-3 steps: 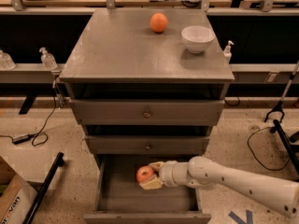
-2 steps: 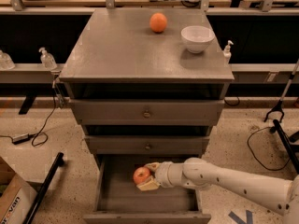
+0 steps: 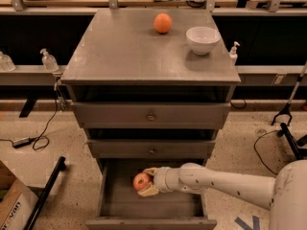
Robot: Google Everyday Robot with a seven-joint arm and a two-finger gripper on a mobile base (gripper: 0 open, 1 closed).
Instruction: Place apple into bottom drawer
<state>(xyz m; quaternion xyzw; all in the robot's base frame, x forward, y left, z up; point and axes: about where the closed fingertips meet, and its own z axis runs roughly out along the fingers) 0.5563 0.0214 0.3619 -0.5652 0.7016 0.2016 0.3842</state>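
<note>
The apple [image 3: 141,181], small, red with a pale patch, is held inside the open bottom drawer [image 3: 115,207] of the grey cabinet, over its left-middle part. My gripper [image 3: 147,182] comes in from the right on a white arm and is shut on the apple, one finger above it and one below. I cannot tell whether the apple touches the drawer floor. The two knobbed drawers above are closed.
An orange fruit [image 3: 162,23] and a white bowl [image 3: 203,39] stand on the cabinet top [image 3: 120,51]. Small bottles stand on a shelf behind, left [image 3: 48,60] and right [image 3: 233,52]. A cardboard box [image 3: 12,207] and a black bar [image 3: 45,195] lie on the floor at left.
My gripper has carried the apple a little to the left and slightly down inside the bottom drawer. Nothing else has moved.
</note>
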